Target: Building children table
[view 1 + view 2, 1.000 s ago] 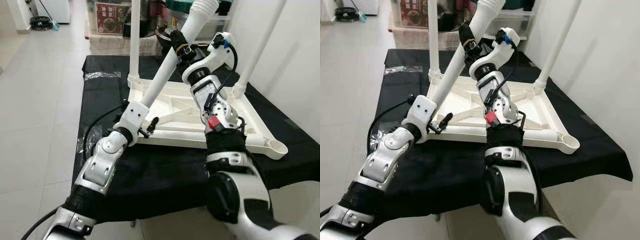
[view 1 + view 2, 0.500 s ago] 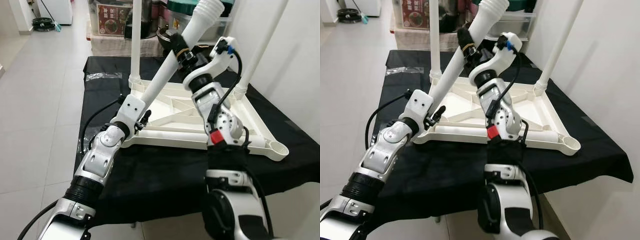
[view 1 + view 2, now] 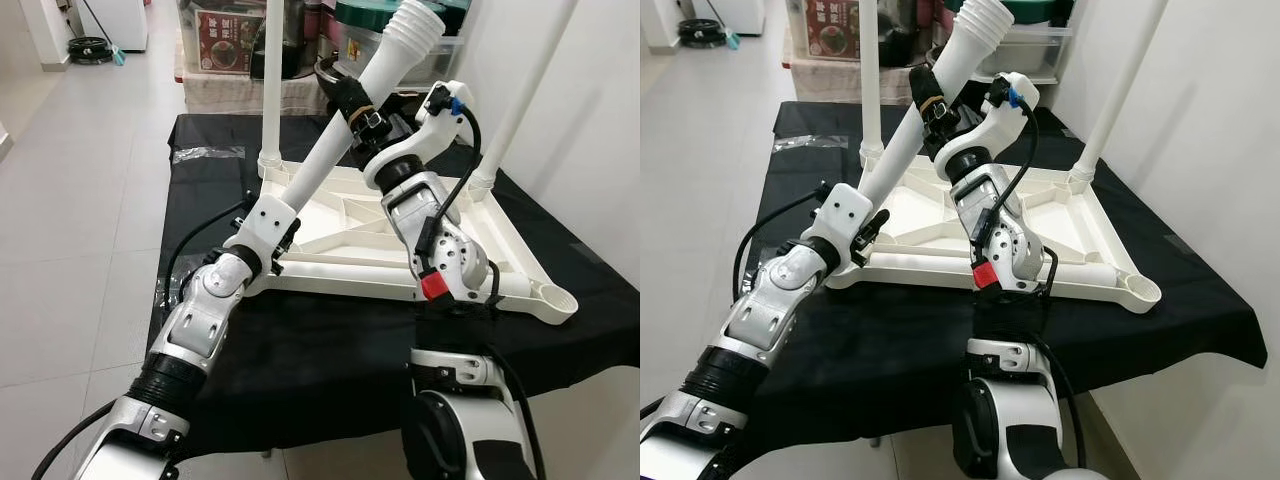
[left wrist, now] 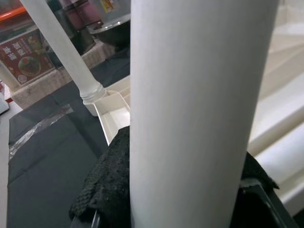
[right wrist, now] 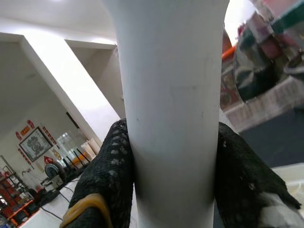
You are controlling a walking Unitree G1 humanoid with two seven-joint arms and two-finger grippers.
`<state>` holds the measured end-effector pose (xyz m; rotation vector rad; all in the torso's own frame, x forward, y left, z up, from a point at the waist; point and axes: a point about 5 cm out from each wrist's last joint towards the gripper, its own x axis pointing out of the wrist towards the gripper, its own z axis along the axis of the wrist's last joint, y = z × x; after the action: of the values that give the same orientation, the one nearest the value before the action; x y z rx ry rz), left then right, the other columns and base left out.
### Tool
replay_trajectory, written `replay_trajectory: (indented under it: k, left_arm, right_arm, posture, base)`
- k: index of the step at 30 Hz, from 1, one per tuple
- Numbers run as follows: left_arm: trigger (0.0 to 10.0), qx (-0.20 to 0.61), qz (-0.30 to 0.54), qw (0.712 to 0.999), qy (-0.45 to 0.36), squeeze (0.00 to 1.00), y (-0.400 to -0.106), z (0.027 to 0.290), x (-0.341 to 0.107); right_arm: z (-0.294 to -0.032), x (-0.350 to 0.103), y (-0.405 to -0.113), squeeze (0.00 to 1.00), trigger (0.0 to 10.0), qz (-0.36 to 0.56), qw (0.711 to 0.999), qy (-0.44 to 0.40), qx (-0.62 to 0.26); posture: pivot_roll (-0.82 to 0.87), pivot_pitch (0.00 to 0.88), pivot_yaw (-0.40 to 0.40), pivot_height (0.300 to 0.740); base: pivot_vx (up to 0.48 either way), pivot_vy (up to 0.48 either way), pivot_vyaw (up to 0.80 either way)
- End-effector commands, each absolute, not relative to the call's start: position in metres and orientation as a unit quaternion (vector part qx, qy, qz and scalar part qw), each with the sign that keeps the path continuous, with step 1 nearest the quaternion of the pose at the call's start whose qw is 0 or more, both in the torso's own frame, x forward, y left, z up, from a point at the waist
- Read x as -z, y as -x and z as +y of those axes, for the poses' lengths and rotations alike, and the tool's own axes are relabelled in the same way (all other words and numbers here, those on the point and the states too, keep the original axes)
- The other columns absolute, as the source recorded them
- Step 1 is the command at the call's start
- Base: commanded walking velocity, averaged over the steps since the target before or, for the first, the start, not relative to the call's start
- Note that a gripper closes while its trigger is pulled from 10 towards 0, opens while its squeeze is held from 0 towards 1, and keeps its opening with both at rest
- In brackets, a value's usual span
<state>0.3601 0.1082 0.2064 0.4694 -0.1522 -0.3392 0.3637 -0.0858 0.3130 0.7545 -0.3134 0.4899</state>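
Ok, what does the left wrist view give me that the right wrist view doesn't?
Left wrist view: an upright leg seated in a corner socket of the upturned tabletop, on the black cloth.

Right wrist view: the ceiling and a far room with a framed picture, plus storage bins.

Both: the loose white leg close up, with black fingers clamped on either side. Left gripper holds it low, right gripper higher.
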Motion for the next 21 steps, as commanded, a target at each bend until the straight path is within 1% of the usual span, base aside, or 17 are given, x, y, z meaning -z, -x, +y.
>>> replay_trajectory:
  k: [1,2,5,6,7,10,14,15,16,19,21]
  left_arm:
    - [0.0,0.169,-0.071,0.953,-0.242,0.00,-0.359,0.112,-0.202]
    - [10.0,0.171,-0.073,0.949,-0.254,0.00,-0.359,0.115,-0.203]
    - [10.0,0.173,-0.076,0.945,-0.267,0.00,-0.359,0.117,-0.204]
    - [10.0,0.169,-0.076,0.944,-0.273,0.00,-0.360,0.121,-0.206]
    - [10.0,0.162,-0.077,0.943,-0.282,0.00,-0.361,0.126,-0.208]
    - [10.0,0.153,-0.078,0.941,-0.292,0.00,-0.363,0.133,-0.211]
    - [10.0,0.143,-0.079,0.941,-0.295,0.00,-0.365,0.140,-0.214]
    - [10.0,0.139,-0.079,0.941,-0.299,0.00,-0.366,0.144,-0.215]
    - [10.0,0.137,-0.077,0.940,-0.304,0.00,-0.366,0.148,-0.215]
    - [10.0,0.141,-0.068,0.935,-0.317,0.00,-0.367,0.154,-0.214]
    - [10.0,0.141,-0.068,0.935,-0.317,0.00,-0.367,0.154,-0.214]
  right_arm:
    - [-0.083,-0.309,-0.361,0.00,0.0,-0.138,0.884,-0.380,-0.237]
    - [-0.082,-0.306,-0.360,0.00,0.0,-0.130,0.884,-0.383,-0.233]
    - [-0.082,-0.303,-0.360,0.00,0.0,-0.122,0.884,-0.388,-0.229]
    - [-0.081,-0.301,-0.360,0.35,10.0,-0.118,0.887,-0.384,-0.227]
    - [-0.082,-0.298,-0.360,1.00,10.0,-0.115,0.894,-0.372,-0.223]
    - [-0.082,-0.293,-0.360,1.00,10.0,-0.108,0.899,-0.365,-0.216]
    - [-0.082,-0.290,-0.360,1.00,10.0,-0.102,0.896,-0.373,-0.218]
    - [-0.082,-0.289,-0.358,0.93,10.0,-0.101,0.895,-0.372,-0.224]
    - [-0.082,-0.289,-0.356,0.00,10.0,-0.103,0.893,-0.371,-0.232]
    - [-0.081,-0.287,-0.349,0.00,10.0,-0.105,0.887,-0.363,-0.264]
    - [-0.081,-0.287,-0.349,0.00,10.0,-0.105,0.887,-0.363,-0.264]
  posture:
    - [0.03,0.032,-0.089,0.740]
    - [0.03,0.034,-0.086,0.740]
    - [0.03,0.034,-0.086,0.740]
    - [0.04,0.036,-0.084,0.740]
    - [0.04,0.034,-0.082,0.740]
    - [0.04,0.037,-0.082,0.740]
    - [0.04,0.037,-0.082,0.740]
    - [0.04,0.038,-0.080,0.740]
    - [0.04,0.038,-0.081,0.740]
    - [0.04,0.038,-0.080,0.740]
    - [0.04,0.038,-0.080,0.740]
  base:
    - [0.000,0.000,0.00]
    - [0.000,0.000,0.00]
    - [0.000,0.000,0.00]
    - [0.000,0.000,0.00]
    - [0.000,0.000,0.00]
    - [0.000,0.000,0.00]
    - [0.000,0.000,0.00]
    - [0.000,0.000,0.00]
    - [0.000,0.000,0.00]
    - [0.000,0.000,0.00]
    - [0.000,0.000,0.00]
